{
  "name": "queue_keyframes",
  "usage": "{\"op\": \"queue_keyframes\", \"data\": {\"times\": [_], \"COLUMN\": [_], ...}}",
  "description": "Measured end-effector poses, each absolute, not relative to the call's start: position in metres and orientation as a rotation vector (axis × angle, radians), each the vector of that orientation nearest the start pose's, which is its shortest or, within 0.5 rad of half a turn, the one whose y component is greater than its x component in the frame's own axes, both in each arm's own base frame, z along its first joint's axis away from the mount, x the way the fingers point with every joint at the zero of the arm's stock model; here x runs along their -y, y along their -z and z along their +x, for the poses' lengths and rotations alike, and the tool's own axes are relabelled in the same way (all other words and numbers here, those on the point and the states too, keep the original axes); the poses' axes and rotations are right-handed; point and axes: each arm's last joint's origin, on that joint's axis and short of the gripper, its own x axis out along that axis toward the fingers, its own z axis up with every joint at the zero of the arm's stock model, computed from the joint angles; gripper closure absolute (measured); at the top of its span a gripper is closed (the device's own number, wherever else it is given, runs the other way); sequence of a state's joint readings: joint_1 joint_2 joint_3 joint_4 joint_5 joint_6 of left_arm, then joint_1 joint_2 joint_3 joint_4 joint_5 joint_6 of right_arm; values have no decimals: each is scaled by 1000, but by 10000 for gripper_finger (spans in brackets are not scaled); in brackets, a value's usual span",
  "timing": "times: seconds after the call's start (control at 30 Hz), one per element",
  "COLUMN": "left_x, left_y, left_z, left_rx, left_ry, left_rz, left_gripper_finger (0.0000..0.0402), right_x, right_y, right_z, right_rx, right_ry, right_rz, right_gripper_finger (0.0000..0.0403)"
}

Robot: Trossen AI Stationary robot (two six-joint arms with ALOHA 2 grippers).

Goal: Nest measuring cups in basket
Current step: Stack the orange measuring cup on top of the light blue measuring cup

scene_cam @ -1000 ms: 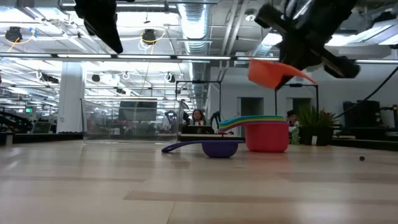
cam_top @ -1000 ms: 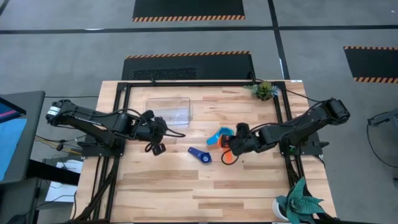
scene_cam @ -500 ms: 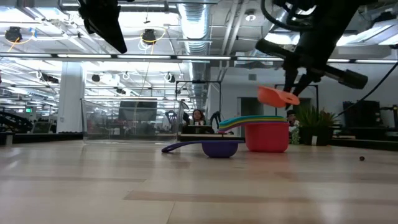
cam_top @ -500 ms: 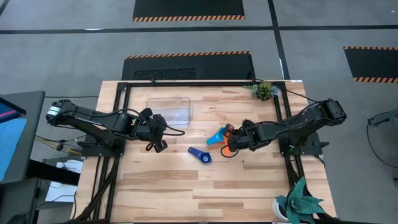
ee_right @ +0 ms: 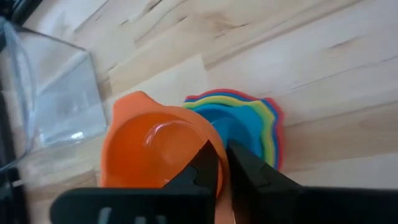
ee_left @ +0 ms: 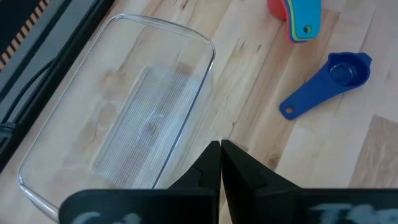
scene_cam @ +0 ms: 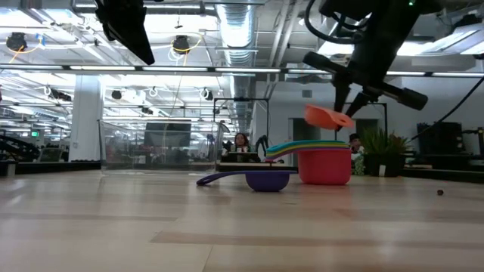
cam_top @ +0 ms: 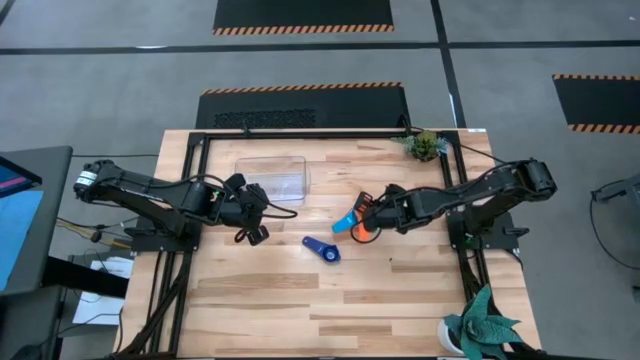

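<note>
while the basket is empty, i'd judge the job roughly half done: the nesting is well along, the move into the bin not started. nearest me on the table lies the dark blue cup, alone and upright on the wood, its handle pointing toward the far left; it has yet to join the others. just beyond it and to the right sits the nested stack, a red cup at the bottom with yellow, green and blue rims showing inside it. my right gripper hangs right over that stack, fingers pinched on the orange cup, which is in the air and not yet seated. my left gripper waits at the left, fingers pressed together on nothing, just near of the basket, which stands at the far side, left of centre. nothing blocks the path from stack to basket. a small potted plant stands at the far right corner, another plant at the near right, both well clear.
</note>
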State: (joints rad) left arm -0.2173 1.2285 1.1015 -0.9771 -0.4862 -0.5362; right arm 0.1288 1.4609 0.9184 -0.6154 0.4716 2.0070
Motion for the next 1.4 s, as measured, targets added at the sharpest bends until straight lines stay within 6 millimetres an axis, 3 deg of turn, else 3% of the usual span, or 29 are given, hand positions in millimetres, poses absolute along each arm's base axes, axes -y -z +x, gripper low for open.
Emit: {"op": "queue_keyframes", "data": {"times": [1.0,1.23,1.4], "left_x": [35,35,35], "left_y": [-297,-297,-297], "left_z": [222,222,222], "left_rx": [-934,-935,-938], "left_ry": [-501,-499,-494], "left_rz": [-107,-106,-95], "left_gripper_finger": [402,401,401], "right_x": [-31,-49,-66], "right_y": [-206,-214,-215], "right_z": [271,283,282], "right_rx": [-460,-514,-674], "right_ry": [1120,846,630], "right_rz": [1387,1223,1051], "right_gripper_finger": [220,214,226]}}
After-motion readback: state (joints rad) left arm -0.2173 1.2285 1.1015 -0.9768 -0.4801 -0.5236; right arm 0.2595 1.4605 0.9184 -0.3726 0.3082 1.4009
